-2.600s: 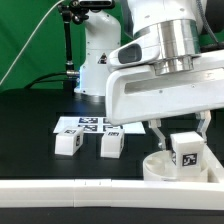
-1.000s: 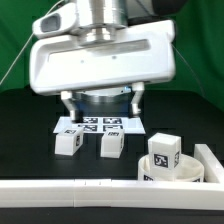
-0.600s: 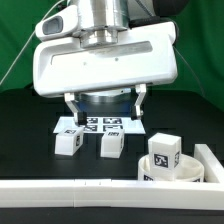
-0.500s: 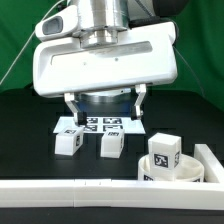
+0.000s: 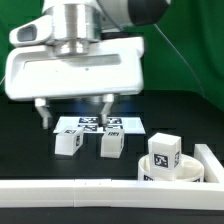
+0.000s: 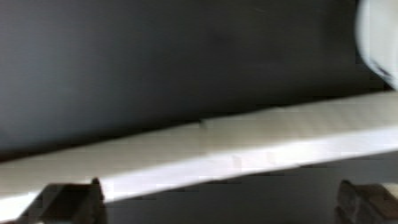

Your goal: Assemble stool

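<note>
The round white seat disc [image 5: 170,169] lies on the black table at the exterior view's right, by the rail. One blocky white leg [image 5: 165,150] with a tag stands upright on it. Two more white legs lie loose on the table: one [image 5: 68,144] at the left, one [image 5: 111,146] in the middle. My gripper [image 5: 74,114] hangs open and empty above and just behind these two loose legs, its dark fingers [image 5: 42,112] wide apart. In the wrist view the fingertips [image 6: 71,203] stand far apart with nothing between them [image 6: 222,205].
The marker board [image 5: 99,125] lies flat behind the loose legs. A long white rail [image 5: 70,190] runs along the front edge and shows blurred in the wrist view [image 6: 214,150]. It turns up at the right [image 5: 208,160] beside the seat disc.
My gripper left the leg standing on the seat disc at the right, rose, and has moved leftward; it now hangs over the two loose legs. The seat disc and its leg have shifted a little left; the loose legs have not moved.
</note>
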Robot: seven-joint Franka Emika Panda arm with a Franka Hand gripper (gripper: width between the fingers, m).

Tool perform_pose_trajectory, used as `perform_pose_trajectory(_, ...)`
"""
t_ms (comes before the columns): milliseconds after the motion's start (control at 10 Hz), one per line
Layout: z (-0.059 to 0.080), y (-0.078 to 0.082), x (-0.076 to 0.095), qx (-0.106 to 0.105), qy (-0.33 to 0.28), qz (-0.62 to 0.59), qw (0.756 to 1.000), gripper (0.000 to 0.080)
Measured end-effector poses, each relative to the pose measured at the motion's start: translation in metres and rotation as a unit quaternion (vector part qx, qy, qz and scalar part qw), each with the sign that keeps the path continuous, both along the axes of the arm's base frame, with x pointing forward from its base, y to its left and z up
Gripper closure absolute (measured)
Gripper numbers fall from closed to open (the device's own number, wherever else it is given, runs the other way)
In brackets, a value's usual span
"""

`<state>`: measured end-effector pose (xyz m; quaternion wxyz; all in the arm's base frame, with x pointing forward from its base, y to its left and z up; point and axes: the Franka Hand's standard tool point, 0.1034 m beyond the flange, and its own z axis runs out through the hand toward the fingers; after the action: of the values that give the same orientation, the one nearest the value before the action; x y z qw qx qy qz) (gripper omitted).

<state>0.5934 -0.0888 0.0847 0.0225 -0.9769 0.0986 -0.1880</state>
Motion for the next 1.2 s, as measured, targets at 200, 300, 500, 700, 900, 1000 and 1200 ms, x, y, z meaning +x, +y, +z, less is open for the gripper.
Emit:
perform_pose_trajectory(200, -0.003, 0.005, -0.001, 0.012, 0.017, 0.004, 1.000, 0.0151)
perform_pose_trajectory(300, -0.003, 0.004, 0.000, 0.010, 0.015, 0.004, 1.000, 0.0151)
perform_pose_trajectory(500, -0.008, 0.018, -0.006, 0.050, 0.074, 0.005, 0.996, 0.0150)
perform_pose_trajectory(700, -0.020, 0.041, -0.017, 0.080, 0.117, -0.024, 0.990, 0.0150)
perform_pose_trajectory(900, -0.028, 0.057, -0.027, 0.104, 0.166, -0.027, 0.980, 0.0150)
perform_pose_trajectory(1000, -0.027, 0.059, -0.028, 0.118, 0.193, -0.022, 0.974, 0.0150)
perform_pose_trajectory(1200, -0.026, 0.064, -0.030, 0.150, 0.258, -0.010, 0.954, 0.0150)
